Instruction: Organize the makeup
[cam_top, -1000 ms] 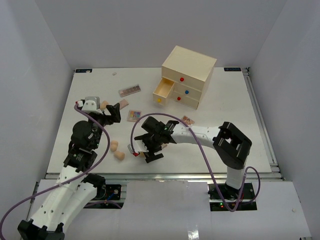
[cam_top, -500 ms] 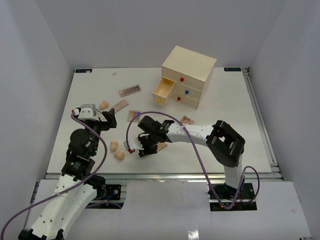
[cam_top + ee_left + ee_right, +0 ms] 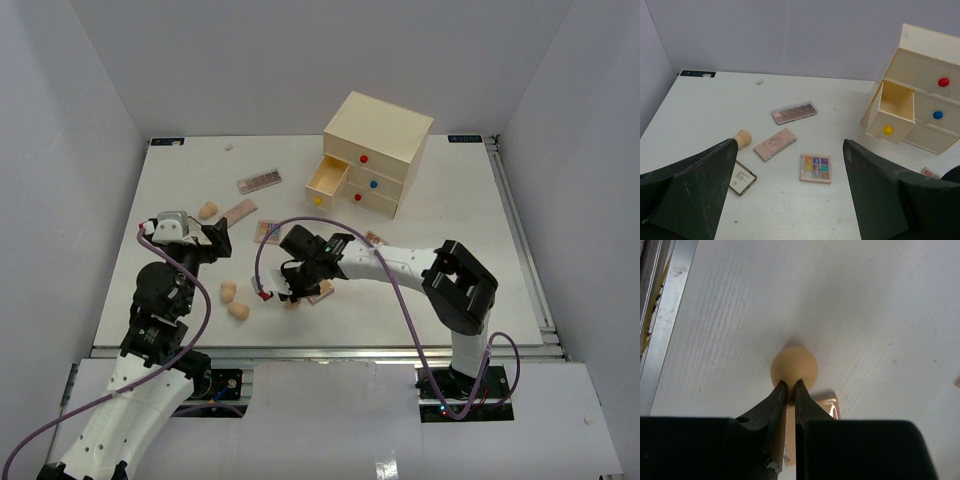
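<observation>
Both pincers have barely shifted, so any carry to the open drawer (image 3: pixel 326 181) has at most just begun. The right pincer is squeezed almost shut on a sponge (image 3: pixel 794 367), low over the surface (image 3: pixel 450 200). The left gapes wide, holding nothing.

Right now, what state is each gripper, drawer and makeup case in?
Left gripper: open, empty.
Right gripper: shut on the tan sponge.
Yellow-knob drawer: pulled out, nothing seen inside.
Red-knob drawer: shut.
Blue-knob drawer: shut.
Peach compact: closed, lying flat.
Square colour palette: pans showing.
Long eyeshadow palette: pans showing.
</observation>
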